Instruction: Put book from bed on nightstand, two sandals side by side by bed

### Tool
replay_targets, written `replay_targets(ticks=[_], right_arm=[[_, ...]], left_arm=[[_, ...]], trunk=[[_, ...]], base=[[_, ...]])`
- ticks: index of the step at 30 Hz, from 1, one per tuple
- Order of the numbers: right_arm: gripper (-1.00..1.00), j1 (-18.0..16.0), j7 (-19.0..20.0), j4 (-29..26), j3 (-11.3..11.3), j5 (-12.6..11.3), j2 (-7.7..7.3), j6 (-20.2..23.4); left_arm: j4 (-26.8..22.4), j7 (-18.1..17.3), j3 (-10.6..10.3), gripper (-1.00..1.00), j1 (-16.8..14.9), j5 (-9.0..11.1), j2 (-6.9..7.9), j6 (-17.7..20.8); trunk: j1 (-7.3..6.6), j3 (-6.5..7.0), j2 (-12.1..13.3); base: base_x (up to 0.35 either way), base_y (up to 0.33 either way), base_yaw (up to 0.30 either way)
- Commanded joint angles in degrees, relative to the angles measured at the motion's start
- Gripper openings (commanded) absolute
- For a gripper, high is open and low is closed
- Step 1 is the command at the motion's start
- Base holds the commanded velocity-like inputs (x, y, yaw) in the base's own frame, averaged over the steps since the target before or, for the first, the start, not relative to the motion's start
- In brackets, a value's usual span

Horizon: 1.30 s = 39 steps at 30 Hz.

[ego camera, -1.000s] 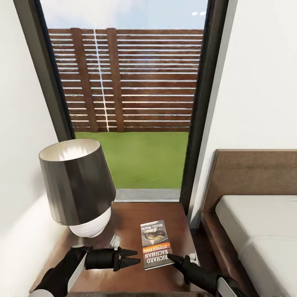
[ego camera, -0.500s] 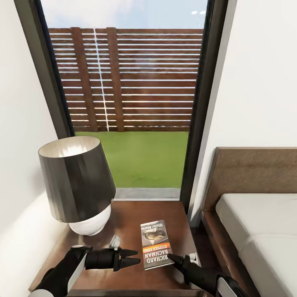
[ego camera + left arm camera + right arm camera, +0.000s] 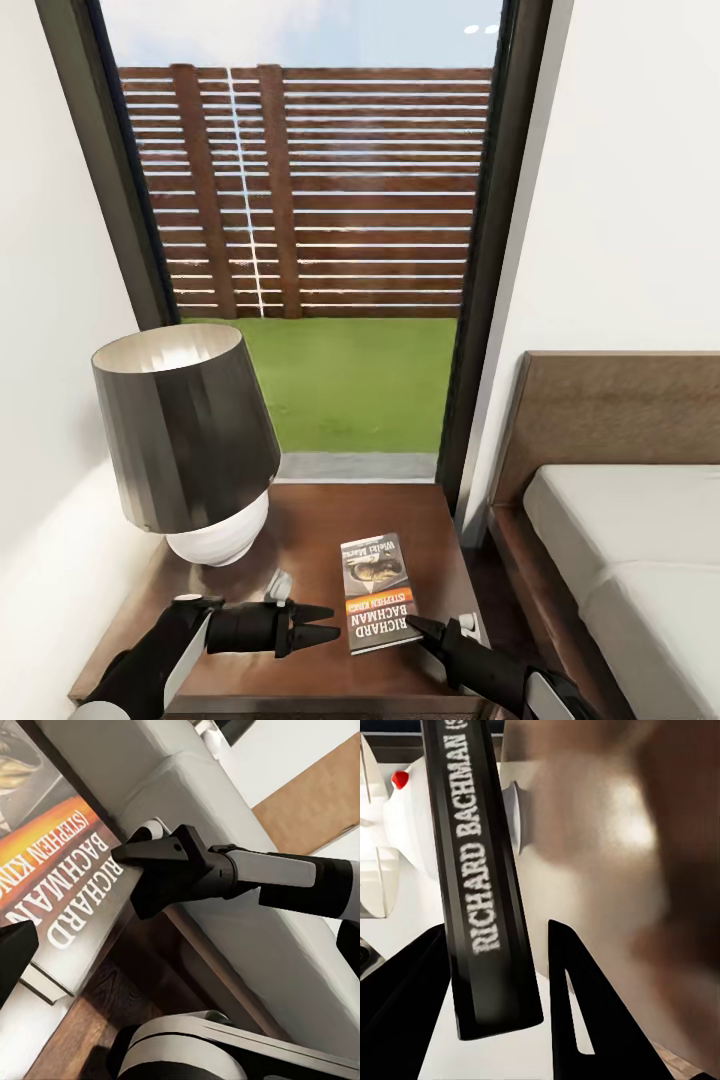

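Observation:
The book [image 3: 378,590], dark with an orange band and white "Richard Bachman" lettering, lies flat just over the glossy brown nightstand [image 3: 310,520]. My right gripper [image 3: 412,624] is shut on its near right corner. In the right wrist view the book's spine [image 3: 487,870] runs between the two black fingers. The left wrist view has the book's cover [image 3: 52,870] with the right gripper [image 3: 139,874] clamped on its edge. My left gripper [image 3: 336,621] hovers open just left of the book, holding nothing. The bed [image 3: 620,540] stands to the right. The sandals are out of view.
A lamp [image 3: 185,440] with a dark shade and white base takes up the nightstand's left half, close to my left arm. The small pale piece near its base is part of my left arm. Behind is a tall window [image 3: 320,200]; white walls close in on both sides.
The whole picture has shifted: lamp, nightstand and headboard sit a little higher and the nightstand's front edge has come into view. Both arms and the book keep their place in the picture.

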Motion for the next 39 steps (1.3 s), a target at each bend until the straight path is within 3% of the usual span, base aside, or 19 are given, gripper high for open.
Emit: replay_targets(ticks=[1, 39], right_arm=[[-1.0, -0.03, 0.01, 0.0, 0.1, -0.36, -0.03, 0.35], [-1.0, -0.03, 0.01, 0.0, 0.11, -0.36, -0.03, 0.35]], left_arm=[[0.0, 0.01, -0.31, 1.0, -0.05, 0.5, 0.08, 0.6], [0.0, 0.01, -0.31, 1.0, -0.03, 0.5, 0.08, 0.6]], trunk=[[-0.01, -0.05, -0.02], [1.09, -0.95, -2.03]], base=[[0.0, 0.0, 0.0], [0.0, 0.0, 0.0]])
